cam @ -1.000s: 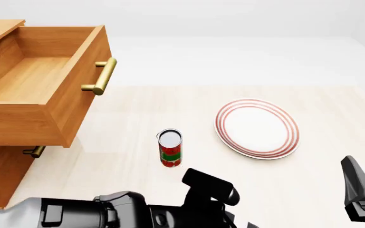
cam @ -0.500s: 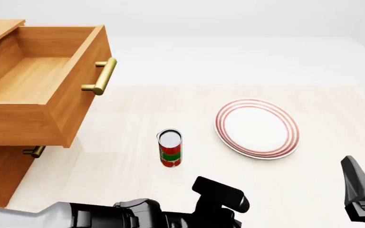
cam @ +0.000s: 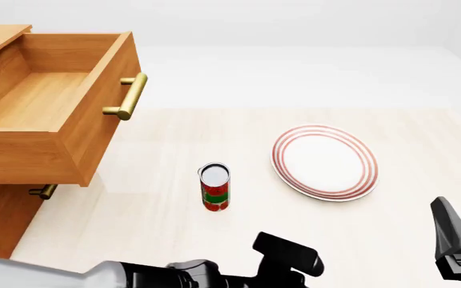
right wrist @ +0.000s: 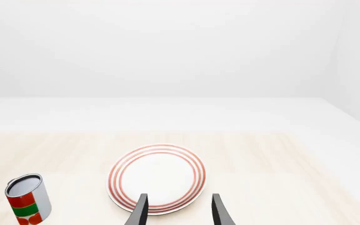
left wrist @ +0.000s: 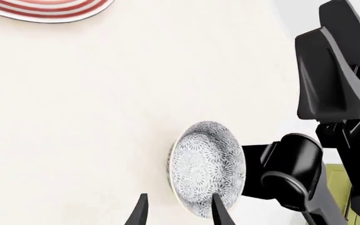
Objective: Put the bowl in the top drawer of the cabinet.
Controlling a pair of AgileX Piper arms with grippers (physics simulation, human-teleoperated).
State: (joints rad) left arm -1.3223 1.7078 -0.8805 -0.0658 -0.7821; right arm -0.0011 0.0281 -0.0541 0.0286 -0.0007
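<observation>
Pale wooden counter (left wrist: pixel 73 117), left wrist view: left tool (left wrist: pixel 176 212) spread open over the bowl (left wrist: pixel 206 168) (white, fine grey-blue leaf pattern), front view: top drawer (cam: pixel 50 111) open, can (cam: pixel 214 187) label unreadable, right wrist view: right tool (right wrist: pixel 176 211) open, empty, over plate (right wrist: pixel 157 176).

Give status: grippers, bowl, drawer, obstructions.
Left gripper open, one finger over the bowl rim, no grasp. Right gripper open, idle, facing plate. Top drawer open, empty. Can stands nearby.

Patterned bowl (left wrist: pixel 206 168) on table; top drawer (cam: pixel 50 114) open.
</observation>
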